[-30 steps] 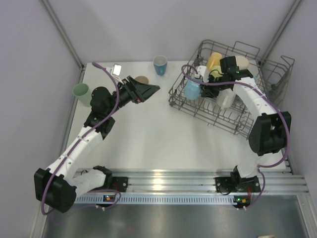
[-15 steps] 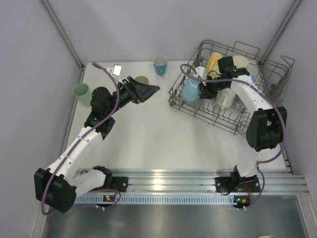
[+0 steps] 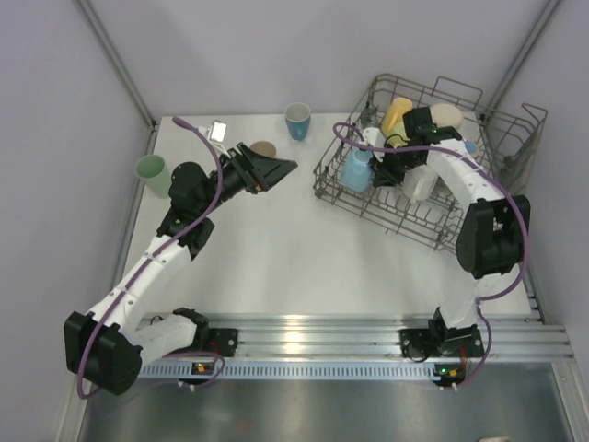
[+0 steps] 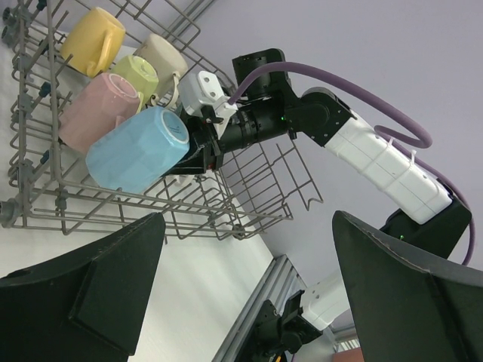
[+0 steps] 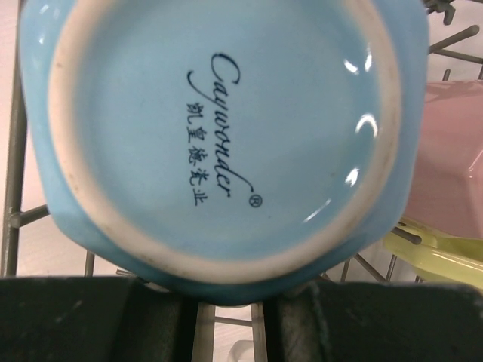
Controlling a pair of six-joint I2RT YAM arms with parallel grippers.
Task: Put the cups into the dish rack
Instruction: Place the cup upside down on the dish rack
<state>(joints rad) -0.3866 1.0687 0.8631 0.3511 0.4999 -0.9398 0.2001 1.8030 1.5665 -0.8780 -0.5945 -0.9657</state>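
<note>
blue cup tilted in left end of rack | right pincer beside it, cannot tell if grasping | left pincer released, over counter | risk: unseated blue cup tips, knocks pink cup

The dish rack fills the 10 o'clock part of the view with five cups tipped in it: a yellow mug toward 11 o'clock, a cream cup at its 3 o'clock, a lime cup and a pink cup below, and a light blue cup nearest the centre. The right arm reaches in from 3 o'clock, its black end just behind the light blue cup. The left gripper has dark fingers at 7 and 4 o'clock, spread wide
</note>
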